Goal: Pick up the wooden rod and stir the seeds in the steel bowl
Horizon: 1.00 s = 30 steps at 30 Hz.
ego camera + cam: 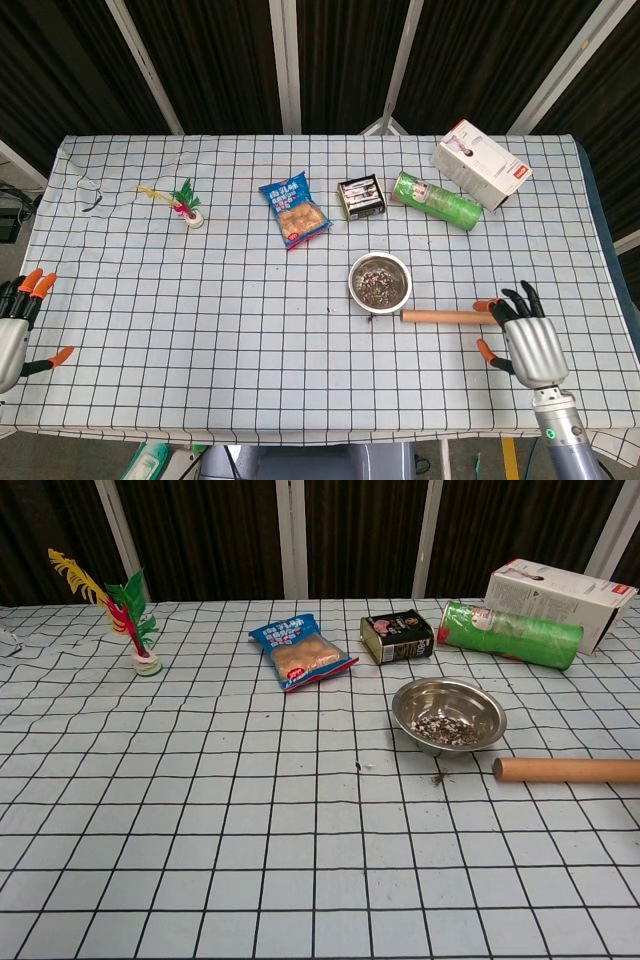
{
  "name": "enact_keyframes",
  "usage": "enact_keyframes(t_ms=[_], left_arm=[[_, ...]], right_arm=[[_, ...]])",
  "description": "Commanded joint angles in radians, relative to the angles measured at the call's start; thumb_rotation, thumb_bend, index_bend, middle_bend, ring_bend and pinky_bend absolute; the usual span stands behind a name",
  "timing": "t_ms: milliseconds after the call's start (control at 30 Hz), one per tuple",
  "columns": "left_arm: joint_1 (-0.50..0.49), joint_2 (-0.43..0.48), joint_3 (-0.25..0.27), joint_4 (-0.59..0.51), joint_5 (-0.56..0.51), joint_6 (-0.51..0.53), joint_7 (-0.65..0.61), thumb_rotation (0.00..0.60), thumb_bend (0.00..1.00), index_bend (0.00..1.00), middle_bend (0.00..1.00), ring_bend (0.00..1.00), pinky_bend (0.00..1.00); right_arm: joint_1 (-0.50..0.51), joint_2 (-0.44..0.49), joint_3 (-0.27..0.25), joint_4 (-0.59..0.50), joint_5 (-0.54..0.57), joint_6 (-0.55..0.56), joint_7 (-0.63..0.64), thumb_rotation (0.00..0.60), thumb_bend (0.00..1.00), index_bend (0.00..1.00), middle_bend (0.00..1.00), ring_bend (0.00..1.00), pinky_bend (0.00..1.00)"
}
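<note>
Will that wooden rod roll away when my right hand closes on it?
Probably, if nudged sideways: the wooden rod is a smooth round cylinder lying flat on the tablecloth. It looks stiff, so lifting by one end should work. The right hand sits at its far end, fingers spread.

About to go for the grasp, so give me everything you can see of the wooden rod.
The wooden rod is a plain, smooth cylinder of pale tan wood, with no markings showing. It lies flat on the checked tablecloth, running left to right, with its left end just right of and slightly nearer than the steel bowl, apart from it in the chest view. The right hand is at the rod's right end, fingers spread and reaching over the tip; whether they touch it cannot be told. The chest view cuts off that end.
</note>
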Motion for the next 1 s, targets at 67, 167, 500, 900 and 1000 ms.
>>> enact_keyframes(t_ms=[67,167,500,900,1000], left_arm=[[0.0,0.001,0.0,-0.001,-0.003,-0.004,-0.004,0.6,0.05,0.0,0.0,0.0,0.0],[-0.001,0.004,0.0,-0.003,-0.009,-0.01,-0.01,0.6,0.05,0.0,0.0,0.0,0.0],[-0.006,0.014,0.001,-0.016,-0.022,-0.032,-0.021,0.6,0.05,0.0,0.0,0.0,0.0],[-0.011,0.021,-0.001,-0.034,-0.043,-0.053,-0.022,0.6,0.05,0.0,0.0,0.0,0.0],[-0.013,0.022,-0.001,-0.037,-0.046,-0.059,-0.021,0.6,0.05,0.0,0.0,0.0,0.0]], right_arm=[[0.044,-0.076,0.007,0.005,0.031,-0.062,-0.082,0.6,0.34,0.37,0.38,0.19,0.0],[0.065,-0.125,0.013,0.03,0.048,-0.088,-0.125,0.6,0.34,0.37,0.38,0.19,0.0],[0.123,-0.24,0.065,0.111,0.14,-0.142,-0.179,0.6,0.34,0.4,0.38,0.19,0.0],[0.158,-0.312,0.081,0.199,0.212,-0.175,-0.178,0.6,0.34,0.47,0.38,0.19,0.0],[0.161,-0.325,0.077,0.219,0.213,-0.173,-0.173,0.6,0.34,0.47,0.38,0.19,0.0]])
